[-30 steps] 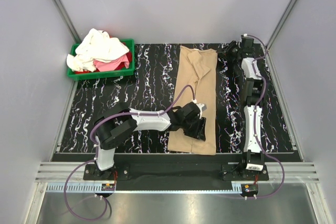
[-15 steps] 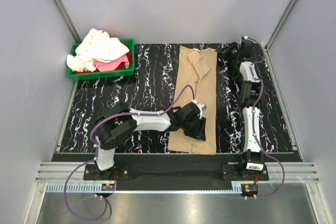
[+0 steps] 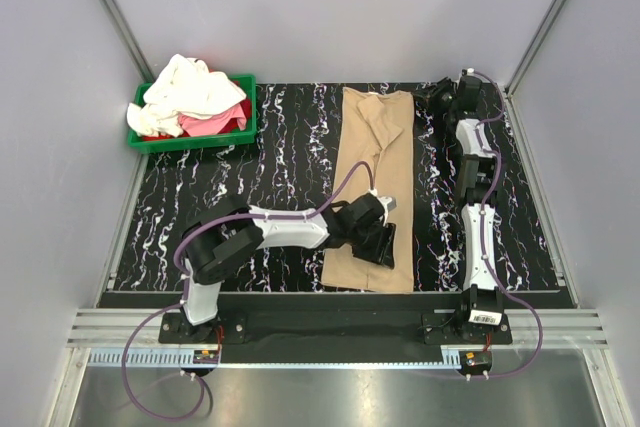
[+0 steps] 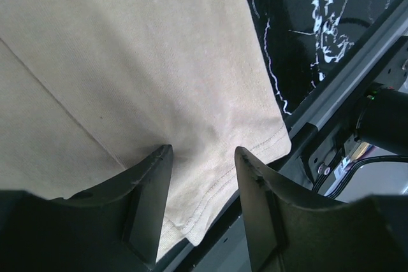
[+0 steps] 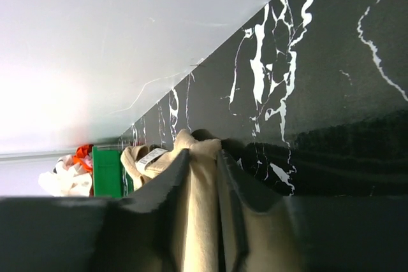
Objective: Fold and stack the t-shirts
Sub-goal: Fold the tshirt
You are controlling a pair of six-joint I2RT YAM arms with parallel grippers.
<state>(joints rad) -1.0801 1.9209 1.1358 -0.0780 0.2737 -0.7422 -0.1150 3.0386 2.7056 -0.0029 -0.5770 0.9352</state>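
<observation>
Tan t-shirt [image 3: 372, 187]: long folded strip on the worktop [image 3: 280, 167], right of the green bin [image 3: 190, 140]; long axis near-to-far, collar far.
Left pincer [image 4: 203, 157]: released, fingers spread over the hem end.
Right pincer [image 5: 204, 157]: at the collar end, tan cloth between its fingers; grip cannot be told.
Cream t-shirt [image 3: 190, 87], pink t-shirt [image 3: 212, 124]: heaped in the bin.

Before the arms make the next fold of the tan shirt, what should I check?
1. Left gripper open over the tan shirt's near hem: ok.
2. Right gripper at the collar end, holding fabric: cannot tell.
3. The tan shirt lies flat as a long strip: ok.
4. Bin with the other shirts stands apart from the fold: ok.
</observation>
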